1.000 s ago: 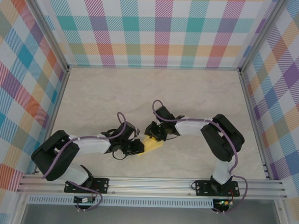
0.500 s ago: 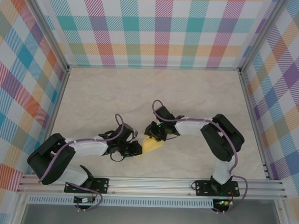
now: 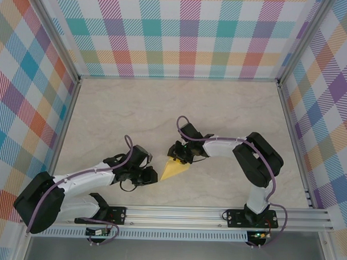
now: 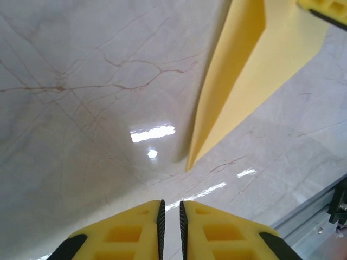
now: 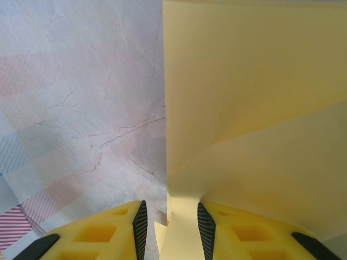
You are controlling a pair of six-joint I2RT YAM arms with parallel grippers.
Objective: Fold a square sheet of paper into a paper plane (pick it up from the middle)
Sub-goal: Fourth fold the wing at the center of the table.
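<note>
One folded yellow wedge, the square sheet of paper (image 3: pixel 175 170), lies on the marble-patterned table (image 3: pixel 134 106), a little nearer than the middle and between the two grippers. Its sharp tip points to the near left, and its wider end goes up under the right gripper (image 3: pixel 179 155), which hides that end from above.

In the right wrist view the paper rises between the two yellow fingers (image 5: pixel 108 233). They are partly open around a narrow strip of it, so the right claw does not yet grip the sheet at its far end. One flap seems to stand up from the table along a crease, but the top view is too small to be sure.

The left gripper (image 3: pixel 151 175) is low over the table just beside the tip, without touching it. A strip of bare table with bright light reflections lies between them. Its fingers (image 4: pixel 124 233) are drawn almost together, with only a thin slit between them and nothing inside.

Both arms bend inward from their bases, and a purple cable (image 3: pixel 179 123) loops over the right wrist. A metal rail (image 3: pixel 176 213) runs along the near edge of the table. Checked walls (image 3: pixel 188 33) in many colours close the table on the far side, the left and the right, well apart from the paper.
</note>
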